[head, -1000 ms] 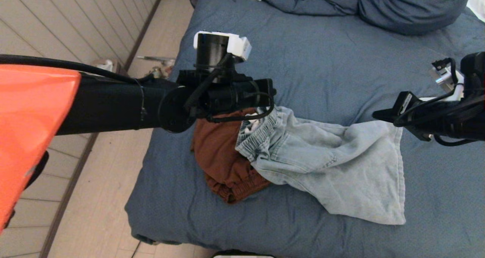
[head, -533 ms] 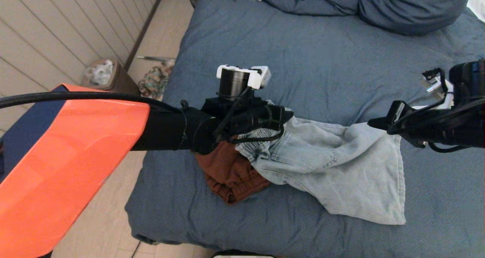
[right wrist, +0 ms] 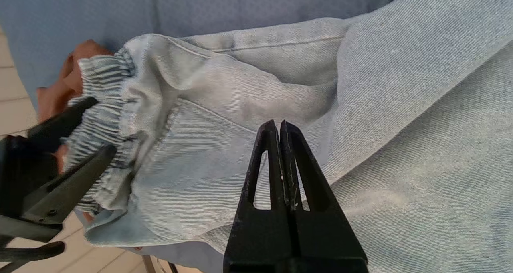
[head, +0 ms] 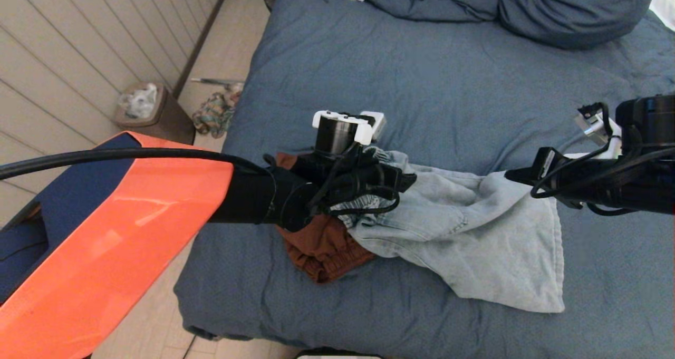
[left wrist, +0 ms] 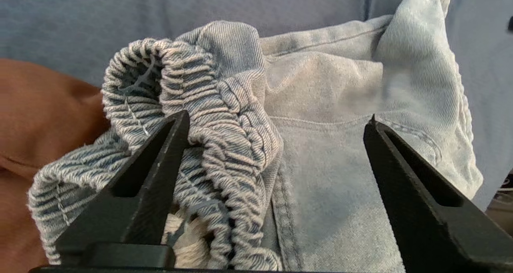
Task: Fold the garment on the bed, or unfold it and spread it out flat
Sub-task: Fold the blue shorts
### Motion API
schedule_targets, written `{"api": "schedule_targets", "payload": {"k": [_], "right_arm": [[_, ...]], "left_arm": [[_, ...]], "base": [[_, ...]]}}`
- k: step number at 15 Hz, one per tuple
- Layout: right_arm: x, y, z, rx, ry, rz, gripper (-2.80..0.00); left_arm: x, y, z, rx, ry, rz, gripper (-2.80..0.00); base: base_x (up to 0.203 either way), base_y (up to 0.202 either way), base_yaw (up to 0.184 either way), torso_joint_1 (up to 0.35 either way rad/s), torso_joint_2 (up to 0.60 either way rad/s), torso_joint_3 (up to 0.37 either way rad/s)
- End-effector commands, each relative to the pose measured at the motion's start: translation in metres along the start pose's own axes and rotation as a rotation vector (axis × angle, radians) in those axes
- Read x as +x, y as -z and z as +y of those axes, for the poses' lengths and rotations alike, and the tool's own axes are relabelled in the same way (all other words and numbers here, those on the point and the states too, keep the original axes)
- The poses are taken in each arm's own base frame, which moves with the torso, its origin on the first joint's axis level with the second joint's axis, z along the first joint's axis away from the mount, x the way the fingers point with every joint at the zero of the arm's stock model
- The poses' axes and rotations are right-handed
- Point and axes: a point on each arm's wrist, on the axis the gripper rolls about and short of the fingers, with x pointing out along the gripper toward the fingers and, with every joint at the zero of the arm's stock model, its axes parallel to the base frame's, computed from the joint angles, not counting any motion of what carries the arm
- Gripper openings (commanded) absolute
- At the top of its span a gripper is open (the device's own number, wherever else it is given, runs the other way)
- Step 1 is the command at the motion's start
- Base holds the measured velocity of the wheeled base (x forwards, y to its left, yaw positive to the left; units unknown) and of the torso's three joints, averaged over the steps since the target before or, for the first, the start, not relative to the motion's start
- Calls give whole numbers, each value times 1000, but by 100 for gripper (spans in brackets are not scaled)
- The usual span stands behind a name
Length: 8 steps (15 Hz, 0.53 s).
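**Left claw spread over the jeans waistband, right claw clenched and empty**

Head view: we see the bed (head: 448, 85) filling most of the frame, with pale jeans (head: 474, 238) lying crumpled near its front edge, the waist end partly over a rust-brown garment (head: 316, 248). The left claw (head: 393, 182) sits right at the waistband, likely to pinch the elastic as a pulling handle. The right claw (head: 514, 175) hovers above the jeans' far edge, touching nothing we can see. Duvet (head: 527, 6) is bunched at the bed's far end, well apart.

Left wrist view: the left claw (left wrist: 276, 122) is released, jaws wide, straddling the gathered waistband (left wrist: 208, 104); one finger (left wrist: 152, 160) is nosing into the folds. Nothing pinched yet.

Right wrist view: the right claw (right wrist: 279, 124) is clenched, jaws together with no cloth between them, poised above the denim (right wrist: 400, 124). We judge it is waiting to take a second corner for spreading.
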Motion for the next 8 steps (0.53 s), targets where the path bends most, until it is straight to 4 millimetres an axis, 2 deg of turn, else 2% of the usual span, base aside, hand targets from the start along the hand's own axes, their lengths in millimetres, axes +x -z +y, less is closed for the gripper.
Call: {"api": "schedule_targets", "payload": {"k": [1,7,8], "right_arm": [[4,2,-2,9,4,13,-280],[4,5,-4,8,8,23,-280],[5,6,-4,6,8,26,-280]], "left_arm": [[0,-4,9,-3,-18,-14,0],[-4,-14,29,39,-66,-48,0],[-4,-11,30,37,-66,-36,0]], "base": [[0,0,0,0,0,0],[0,0,0,0,0,0],[0,0,0,0,0,0]]}}
